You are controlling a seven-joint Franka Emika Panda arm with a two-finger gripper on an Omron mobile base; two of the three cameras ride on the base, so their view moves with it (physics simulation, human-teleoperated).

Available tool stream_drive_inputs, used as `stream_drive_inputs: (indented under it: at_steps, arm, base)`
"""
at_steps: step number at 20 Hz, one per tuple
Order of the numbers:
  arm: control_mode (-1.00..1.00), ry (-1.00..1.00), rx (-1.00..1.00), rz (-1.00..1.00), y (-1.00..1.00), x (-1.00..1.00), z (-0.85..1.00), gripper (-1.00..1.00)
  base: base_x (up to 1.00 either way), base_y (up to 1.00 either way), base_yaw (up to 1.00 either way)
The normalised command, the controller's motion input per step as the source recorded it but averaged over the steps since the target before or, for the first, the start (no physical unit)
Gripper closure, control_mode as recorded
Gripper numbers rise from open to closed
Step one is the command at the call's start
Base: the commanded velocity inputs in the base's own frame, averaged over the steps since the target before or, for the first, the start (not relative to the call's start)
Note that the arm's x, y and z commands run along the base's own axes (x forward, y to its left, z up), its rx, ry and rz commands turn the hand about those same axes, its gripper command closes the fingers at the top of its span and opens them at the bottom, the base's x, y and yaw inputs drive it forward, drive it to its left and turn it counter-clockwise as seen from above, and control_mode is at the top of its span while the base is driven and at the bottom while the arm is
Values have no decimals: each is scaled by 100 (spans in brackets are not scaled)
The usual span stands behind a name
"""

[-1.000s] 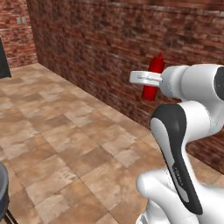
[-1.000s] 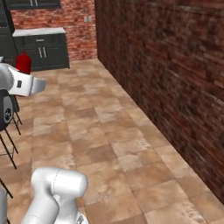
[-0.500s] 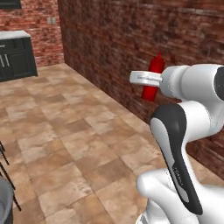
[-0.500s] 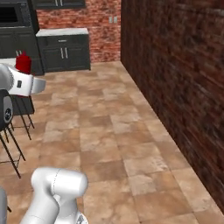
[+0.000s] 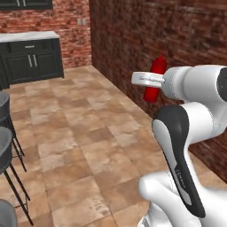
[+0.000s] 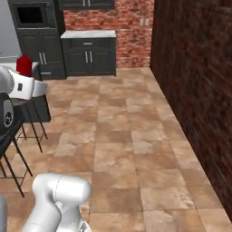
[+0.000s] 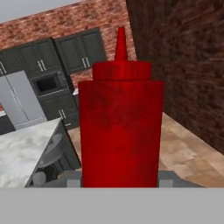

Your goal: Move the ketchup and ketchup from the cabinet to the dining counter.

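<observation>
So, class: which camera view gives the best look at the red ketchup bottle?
The hand view: the ketchup bottle stands close and upright, nozzle to body. The left base view shows it small, partly behind the pincer. In the right base view just its top peeks above the arm.

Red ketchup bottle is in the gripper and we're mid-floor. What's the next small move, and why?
Probably keep the gripper shut on the upright ketchup bottle and turn the base toward the marble counter in the hand view's lower left. Only floor lies below the bottle, so don't release yet.
</observation>
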Motion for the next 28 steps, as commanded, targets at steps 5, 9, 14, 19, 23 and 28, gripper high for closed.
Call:
stream_drive_inputs:
  at_steps: [5,9,14,19,23,28]
  arm:
    - [100,0,0,0,0,0,0,100]
    - [100,0,0,0,0,0,0,100]
    - [100,0,0,0,0,0,0,100]
    - [100,0,0,0,0,0,0,100]
    - [100,0,0,0,0,0,0,100]
    - [100,0,0,0,0,0,0,100]
  base:
    - [82,-11,32]
    - [81,-9,36]
    - [73,-7,44]
    - [23,0,92]
    - [17,0,97]
    - [31,0,86]
